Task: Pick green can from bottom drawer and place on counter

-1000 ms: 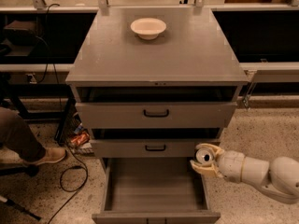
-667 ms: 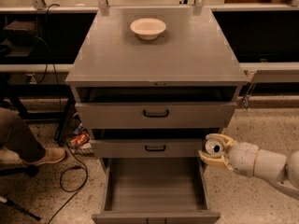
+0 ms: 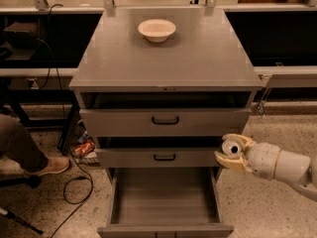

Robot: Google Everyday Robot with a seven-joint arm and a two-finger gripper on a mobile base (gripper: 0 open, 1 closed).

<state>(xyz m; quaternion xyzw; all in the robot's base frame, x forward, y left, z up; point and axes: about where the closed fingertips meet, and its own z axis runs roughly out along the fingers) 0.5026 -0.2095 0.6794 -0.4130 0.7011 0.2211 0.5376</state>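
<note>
Status, left to right.

Far left: one shoe on a person's leg and one black cable on the floor, neither part of the job.

Centre: one cabinet with three drawers. The top drawer and the middle drawer are slightly ajar, each with one black handle. The bottom drawer is pulled right out with a bare grey floor and no can in it. The counter carries one white bowl and nothing else.

Right: my one pincer hangs just beside the middle drawer's right end, above the bottom drawer's right rim. It is closed around one round silver-topped thing, which I take to be the green can. The green sides are hidden.

My read: the pick is done and the can is out of the drawer. Left to do: lift to the counter, set it down away from the bowl, release.
</note>
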